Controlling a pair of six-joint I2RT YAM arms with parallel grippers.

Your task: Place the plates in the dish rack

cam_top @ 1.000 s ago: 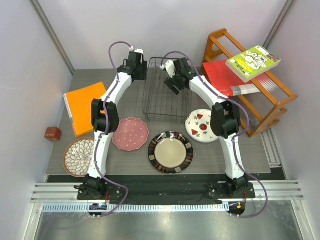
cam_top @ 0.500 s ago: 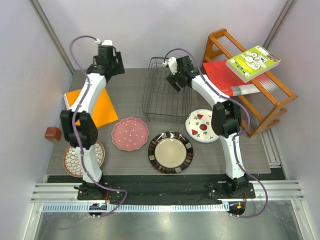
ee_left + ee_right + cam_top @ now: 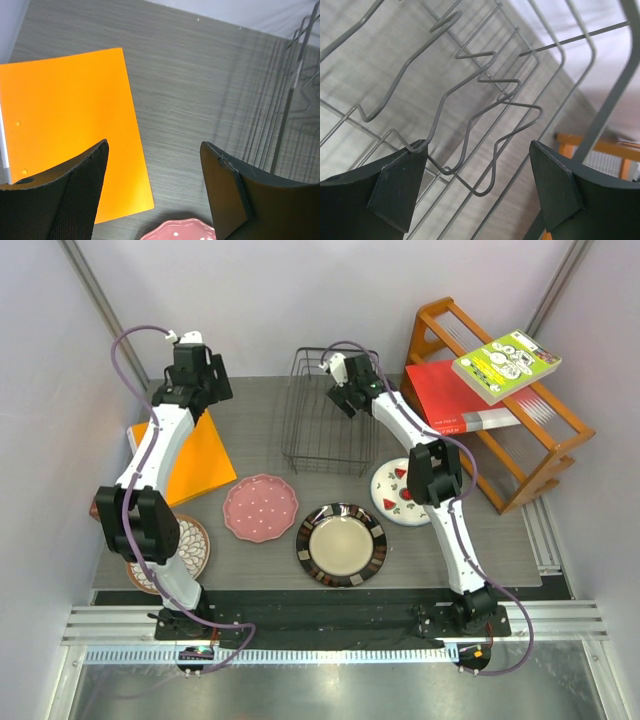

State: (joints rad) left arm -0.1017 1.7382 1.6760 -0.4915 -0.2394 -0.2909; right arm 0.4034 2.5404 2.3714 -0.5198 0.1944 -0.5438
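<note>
No plate loaded yet; both my hands are spread and hold nothing.
My left hand (image 3: 154, 170) is over the tabletop (image 3: 255, 430) at 10 o'clock, my right hand (image 3: 477, 175) at the dish rack (image 3: 325, 415), 12 o'clock. Lying flat near 6: pink plate (image 3: 260, 508), dark-rimmed plate (image 3: 341, 544), fruit plate (image 3: 398, 492), petal plate (image 3: 196, 542). Next, I'd say: reach down and pinch a rim. The green book (image 3: 505, 365) has print too small to read.

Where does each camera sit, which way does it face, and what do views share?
Top external: above, behind the bases, looking down; both arms, dish rack, plates.
Left wrist: on left arm, looking down past open jaws at orange folder, pink plate.
Right wrist: on right arm, past open jaws into rack wires.
Shared: rack in all three.
</note>
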